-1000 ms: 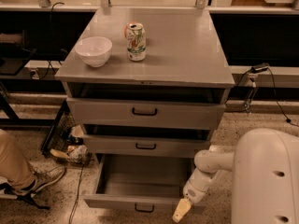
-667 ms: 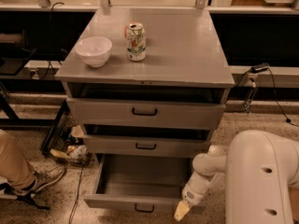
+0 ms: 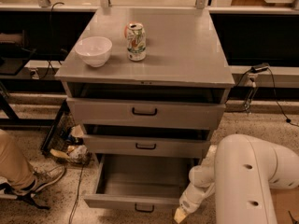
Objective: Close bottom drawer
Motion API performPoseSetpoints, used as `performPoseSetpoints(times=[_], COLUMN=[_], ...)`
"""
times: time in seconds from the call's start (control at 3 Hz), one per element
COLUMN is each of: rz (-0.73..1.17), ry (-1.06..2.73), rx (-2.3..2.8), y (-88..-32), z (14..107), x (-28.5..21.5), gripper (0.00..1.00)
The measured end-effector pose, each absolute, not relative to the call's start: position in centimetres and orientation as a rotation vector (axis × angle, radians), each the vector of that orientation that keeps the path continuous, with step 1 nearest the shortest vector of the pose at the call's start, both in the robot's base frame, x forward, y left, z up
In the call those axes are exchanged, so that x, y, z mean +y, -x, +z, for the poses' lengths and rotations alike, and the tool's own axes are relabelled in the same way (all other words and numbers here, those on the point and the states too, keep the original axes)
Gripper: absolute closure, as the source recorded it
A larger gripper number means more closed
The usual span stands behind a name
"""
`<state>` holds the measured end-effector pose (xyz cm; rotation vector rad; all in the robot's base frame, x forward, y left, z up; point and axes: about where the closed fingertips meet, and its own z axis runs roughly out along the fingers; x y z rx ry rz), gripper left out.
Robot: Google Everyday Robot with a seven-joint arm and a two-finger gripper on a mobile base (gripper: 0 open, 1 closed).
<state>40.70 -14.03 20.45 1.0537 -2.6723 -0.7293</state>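
The bottom drawer (image 3: pixel 140 200) of the grey metal cabinet (image 3: pixel 182 59) is pulled well out, and its inside looks empty. Its narrow front panel carries a small black handle (image 3: pixel 144 208). The middle drawer (image 3: pixel 145 146) and the top drawer (image 3: pixel 144 111) above it stand slightly out. My gripper (image 3: pixel 181 213) is low at the right end of the bottom drawer's front panel, on the end of my white arm (image 3: pixel 252 176). It points down toward the floor.
A white bowl (image 3: pixel 93 50) and a drink can (image 3: pixel 135 42) stand on the cabinet top. A person's leg and shoe (image 3: pixel 28 176) are at the lower left. A wire basket with clutter (image 3: pixel 67 143) sits left of the cabinet. Cables (image 3: pixel 261 83) hang at the right.
My arm has moved down. The gripper has stayed at the drawer's right front corner. The drawer looks as open as before.
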Motion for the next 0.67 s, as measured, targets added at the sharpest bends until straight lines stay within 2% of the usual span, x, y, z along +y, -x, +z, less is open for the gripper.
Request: performPoseSetpoints(times=[0.67], rz=[-0.645], ry=[-1.04], rx=[-2.803], y=[-42.2], z=[16.0], x=[-13.6], gripper=[1.0])
